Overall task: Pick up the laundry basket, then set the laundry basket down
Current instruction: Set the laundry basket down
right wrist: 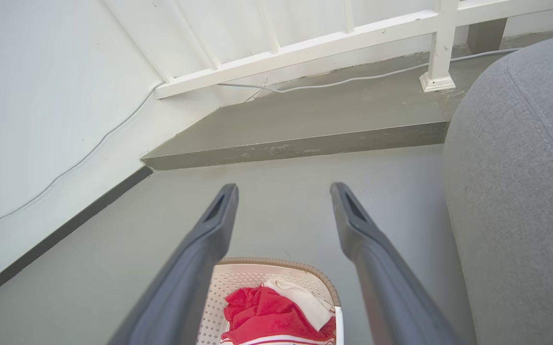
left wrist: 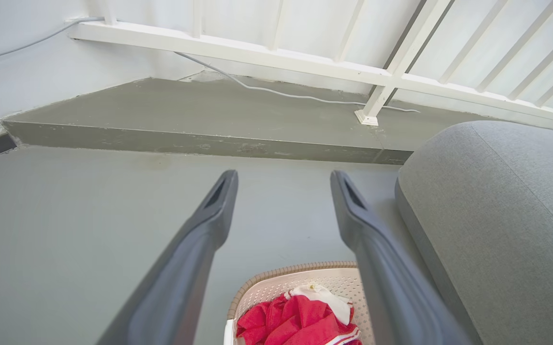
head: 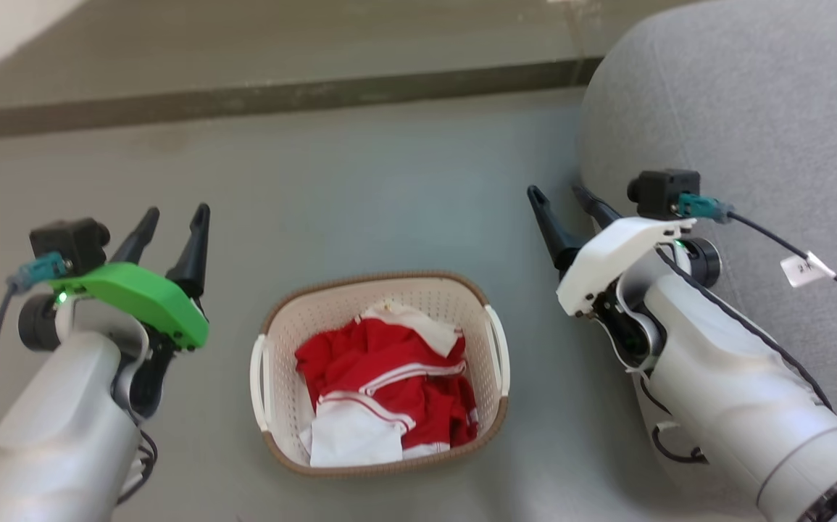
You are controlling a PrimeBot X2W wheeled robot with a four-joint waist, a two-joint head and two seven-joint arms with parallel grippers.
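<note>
Basket cream, perforated, with brown woven-look rim. Clothes red, white-striped, part white. Floor plain grey; cushion grey.

Grey floor, smooth and matt. Carries the laundry basket upright, red and white clothes inside. Bears a grey upholstered seat just right of the basket. Rises beyond the basket into a low step, with a white cable along it.

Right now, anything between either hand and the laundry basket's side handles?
Nothing visible. Only bare grey floor lies between the open left hand, the open right hand and the cream-white perforated plastic laundry basket with brown rim.
</note>
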